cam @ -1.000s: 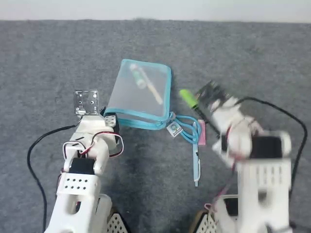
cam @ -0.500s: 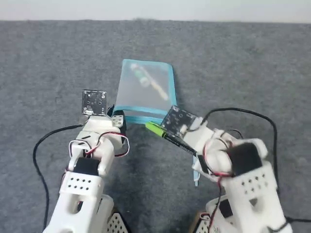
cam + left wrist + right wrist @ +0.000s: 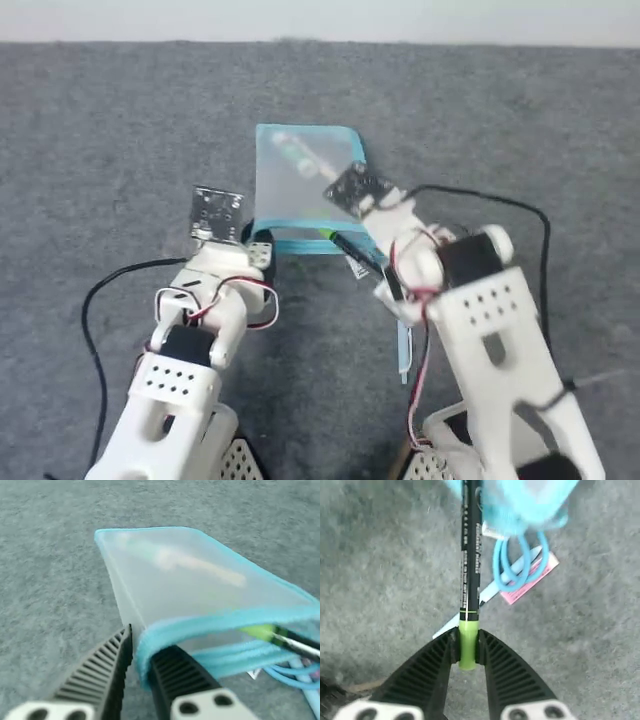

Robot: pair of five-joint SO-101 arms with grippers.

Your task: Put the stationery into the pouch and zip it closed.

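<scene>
The translucent pouch [image 3: 300,185] with cyan trim lies mid-table, and a pale stick-shaped item [image 3: 297,158] shows inside it. My left gripper [image 3: 141,662] is shut on the cyan rim [image 3: 165,632] at the near left corner of the pouch mouth, seen from above as left gripper [image 3: 262,244]. My right gripper [image 3: 468,647] is shut on the green end of a black and green pen [image 3: 470,555]. The pen's front end [image 3: 335,238] reaches the pouch mouth, and its green tip [image 3: 257,631] shows under the raised rim.
A pale blue pen [image 3: 404,350] and a pink eraser [image 3: 530,577] lie on the grey felt just right of the pouch, under a blue cord loop [image 3: 517,562] with a tag. The right arm's body covers that spot from above.
The right arm swung left, carrying the pen from beside the pouch's right edge to its mouth. The left gripper shifted slightly right with the pouch corner.
</scene>
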